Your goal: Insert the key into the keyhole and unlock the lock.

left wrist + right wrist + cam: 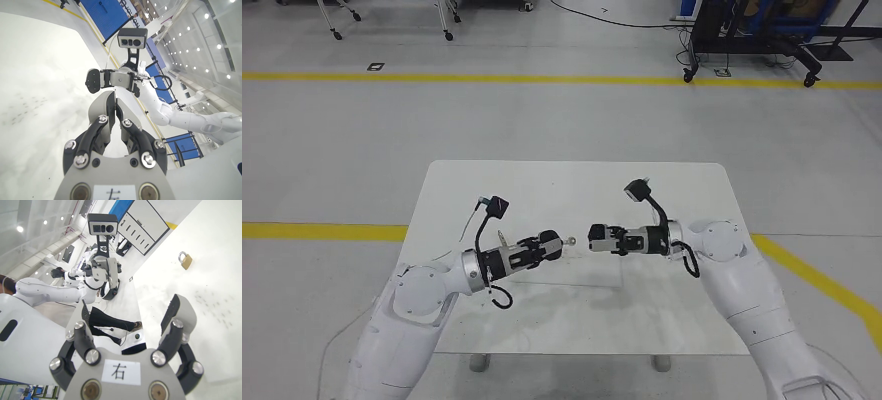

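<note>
A brass padlock (185,261) with a silver shackle lies flat on the white table (189,291), also seen as a small shape (500,238) right beside the left forearm. My left gripper (115,102) is shut on a thin flat metal key (114,96), whose round head sticks out past the fingertips. It hovers above the table's middle (560,242). My right gripper (130,306) faces it a short way off (594,238), open with nothing between its fingers. The two grippers point at each other, close but apart.
The table top (572,190) is bare apart from the padlock and faint scuff marks (213,306). The table's near edge runs just behind both arms. Open surface lies toward the far side.
</note>
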